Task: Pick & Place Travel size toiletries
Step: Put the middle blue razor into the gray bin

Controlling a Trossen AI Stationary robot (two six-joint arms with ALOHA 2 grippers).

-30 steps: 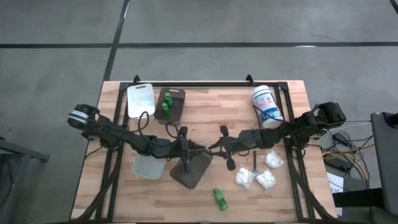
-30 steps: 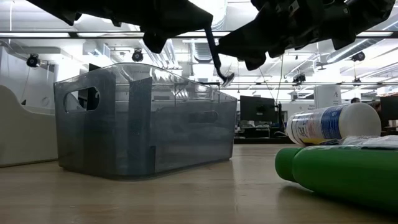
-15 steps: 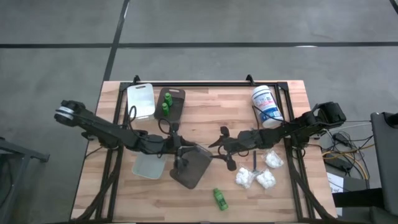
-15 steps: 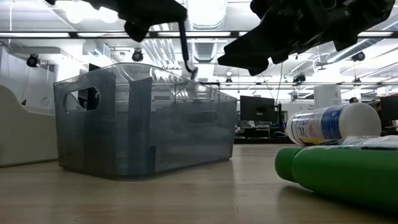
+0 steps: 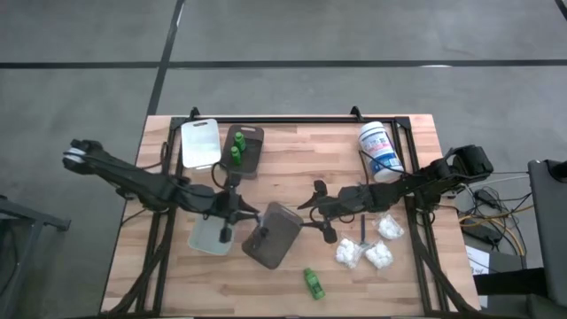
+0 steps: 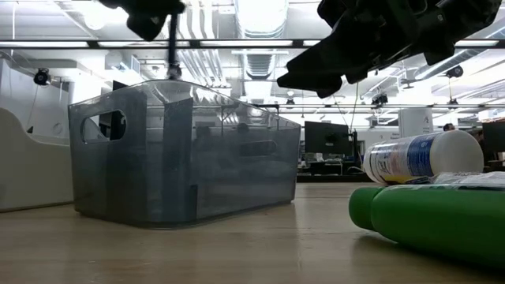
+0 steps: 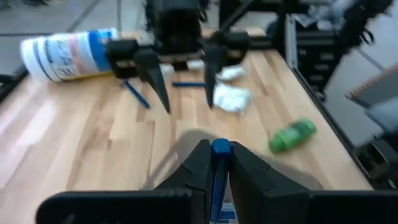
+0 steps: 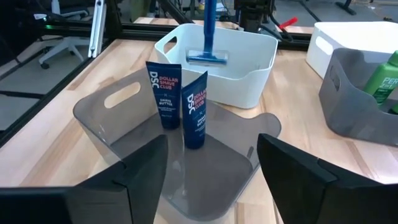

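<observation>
My left gripper is shut on a slim blue razor, which hangs at the left edge of the grey tray. Two dark blue tubes stand upright in the grey tray. My right gripper stands open just right of the grey tray, with nothing between its fingers. A green bottle lies near the front edge. White packets and a blue stick lie at the right. Two green bottles stand in the dark tray at the back. My left gripper pinches the razor's blue handle between its two fingers, at the handle's upper end. The razor hangs upright below the fingers, its head lowest and lifted near the grey tray's left edge.
A large white tub with a blue label lies on its side at the back right. Another white tray sits at the back left beside the dark tray. Bare wood shows between the grey tray and the front edge.
My left gripper has risen and gone toward the table's left edge with the razor. It now stands at the grey tray's left edge, not yet over the white tray. The razor still hangs upright. My right arm has stayed in place.
</observation>
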